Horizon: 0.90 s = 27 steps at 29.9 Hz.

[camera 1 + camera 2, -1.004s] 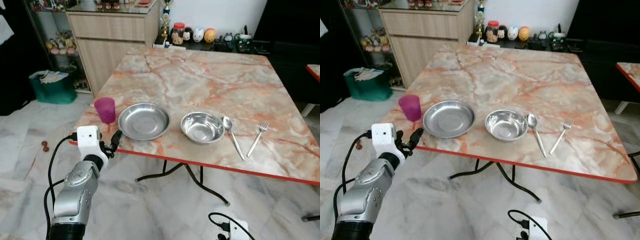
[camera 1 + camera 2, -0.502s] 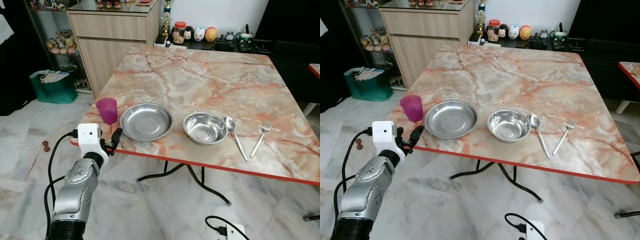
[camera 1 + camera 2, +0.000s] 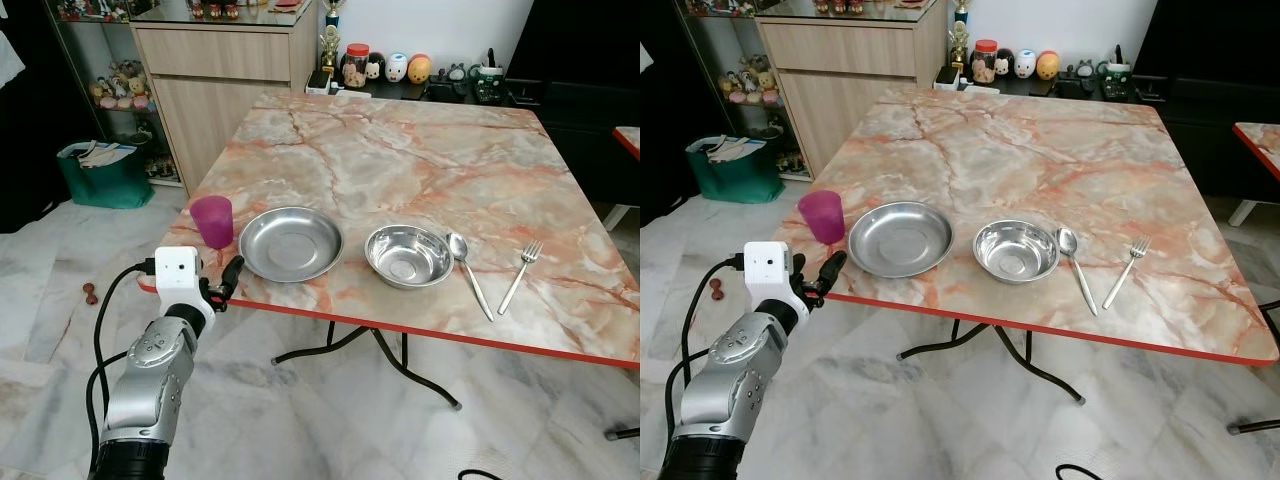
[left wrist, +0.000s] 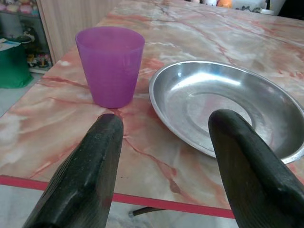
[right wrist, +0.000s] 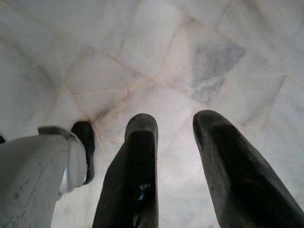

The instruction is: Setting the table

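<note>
Reaching my spread left gripper (image 4: 161,156) toward the cup (image 4: 110,65).
Coming in crooked could tip it against the plate (image 4: 228,107) beside it.

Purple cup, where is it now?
The purple cup stands near the table's front left corner in the eye views, just left of the plate, with the open left gripper just before it.
</note>
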Available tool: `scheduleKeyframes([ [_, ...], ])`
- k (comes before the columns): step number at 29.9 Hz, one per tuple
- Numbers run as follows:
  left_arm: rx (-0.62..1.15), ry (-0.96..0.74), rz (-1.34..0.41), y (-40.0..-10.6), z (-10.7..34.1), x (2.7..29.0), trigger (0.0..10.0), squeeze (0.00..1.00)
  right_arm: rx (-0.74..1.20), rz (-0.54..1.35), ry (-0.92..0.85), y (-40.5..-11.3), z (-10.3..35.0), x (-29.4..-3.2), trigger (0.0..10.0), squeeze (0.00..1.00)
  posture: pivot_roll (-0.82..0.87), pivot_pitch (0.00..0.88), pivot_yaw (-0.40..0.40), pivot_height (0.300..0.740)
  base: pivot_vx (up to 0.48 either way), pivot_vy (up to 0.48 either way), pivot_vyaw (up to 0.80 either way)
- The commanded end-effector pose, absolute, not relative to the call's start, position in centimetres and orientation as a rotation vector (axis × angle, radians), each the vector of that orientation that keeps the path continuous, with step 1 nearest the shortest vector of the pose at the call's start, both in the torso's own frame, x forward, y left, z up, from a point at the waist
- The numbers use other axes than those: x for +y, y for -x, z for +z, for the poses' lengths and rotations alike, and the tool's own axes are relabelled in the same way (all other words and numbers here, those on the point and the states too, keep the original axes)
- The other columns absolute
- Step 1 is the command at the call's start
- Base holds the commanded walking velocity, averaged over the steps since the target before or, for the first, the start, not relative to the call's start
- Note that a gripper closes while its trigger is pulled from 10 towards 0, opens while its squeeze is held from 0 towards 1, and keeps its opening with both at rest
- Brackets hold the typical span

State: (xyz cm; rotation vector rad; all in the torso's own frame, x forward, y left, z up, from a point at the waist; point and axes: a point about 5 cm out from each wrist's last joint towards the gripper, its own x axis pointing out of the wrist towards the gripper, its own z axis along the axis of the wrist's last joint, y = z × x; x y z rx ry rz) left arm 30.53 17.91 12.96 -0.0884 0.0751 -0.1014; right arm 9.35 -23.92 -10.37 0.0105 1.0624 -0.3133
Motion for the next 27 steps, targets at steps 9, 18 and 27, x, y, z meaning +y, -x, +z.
scheduleKeyframes([
  [9, 0.075, 0.077, -0.127, -30.5, 13.0, 17.6, 10.0, 0.0, 1.002, -0.282, -0.04, -10.9, -10.2, -22.8, 10.0, 0.0, 0.07, 0.0, -0.035, 0.74, 0.0, 0.0, 0.0],
  [18, 0.07, 0.072, -0.131, -30.4, 13.0, 17.6, 10.0, 0.0, 0.988, -0.268, -0.048, -11.6, -10.1, -22.2, 10.0, 0.0, 0.07, 0.0, -0.037, 0.74, 0.109, 0.0, 0.0],
  [27, 0.064, 0.071, -0.146, -30.4, 13.1, 17.4, 10.0, 0.0, 0.979, -0.263, -0.052, -12.2, -10.0, -22.0, 10.0, 0.0, 0.06, 0.0, -0.036, 0.74, 0.275, 0.0, 0.0],
])
